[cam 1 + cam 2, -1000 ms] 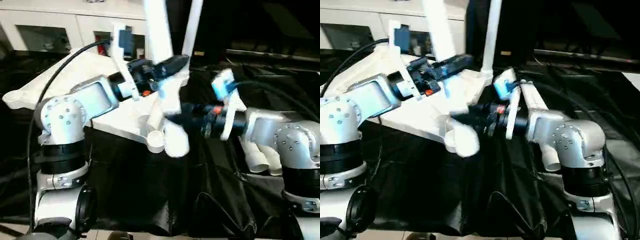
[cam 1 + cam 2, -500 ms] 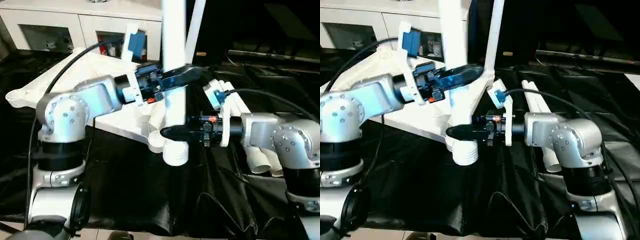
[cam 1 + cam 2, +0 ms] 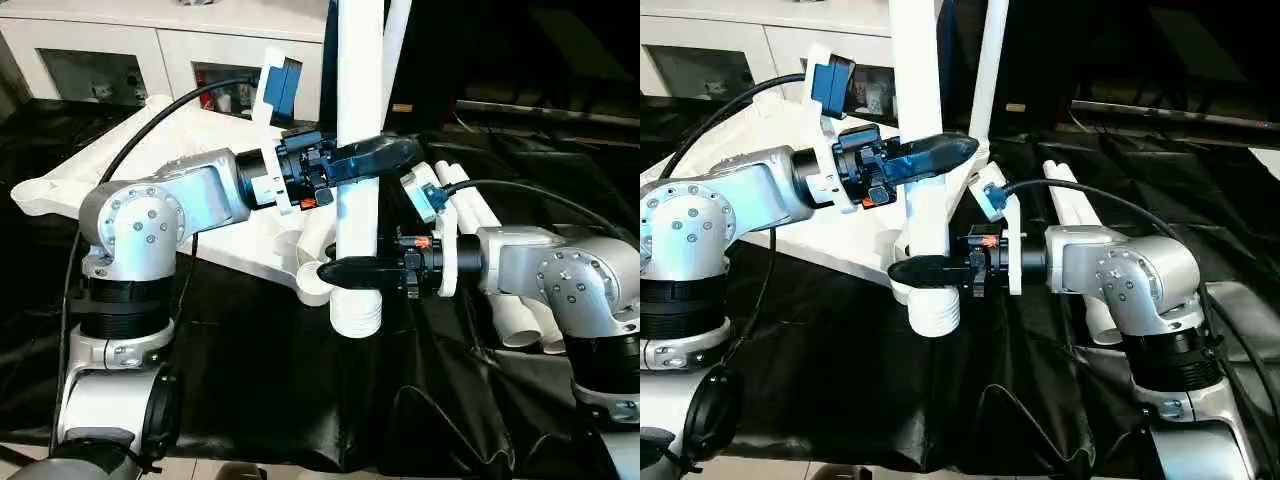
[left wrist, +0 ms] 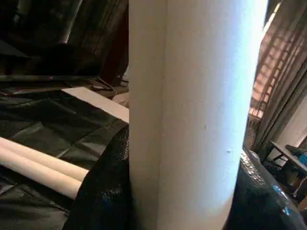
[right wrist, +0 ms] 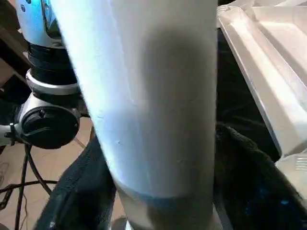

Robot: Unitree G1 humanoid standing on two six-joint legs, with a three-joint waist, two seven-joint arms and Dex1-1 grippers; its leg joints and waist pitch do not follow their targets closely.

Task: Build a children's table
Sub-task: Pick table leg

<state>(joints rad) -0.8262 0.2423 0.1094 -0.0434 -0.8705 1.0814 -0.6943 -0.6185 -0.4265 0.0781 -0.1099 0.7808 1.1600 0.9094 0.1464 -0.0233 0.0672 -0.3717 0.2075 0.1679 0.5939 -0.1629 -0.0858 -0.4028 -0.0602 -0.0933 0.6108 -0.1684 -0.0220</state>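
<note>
Long white tapered plastic tube leg (image 3: 359, 150) held upright at scene centre, ribbed lower end just beside near corner socket of white ribbed plastic table top (image 3: 170, 150). Left hand (image 3: 385, 155) clamped around leg higher up; right hand (image 3: 345, 270) clamped lower. Second leg (image 3: 985, 75) stands upright behind. Spare white legs (image 3: 475, 215) lie on black cloth (image 3: 300, 400), right.
</note>
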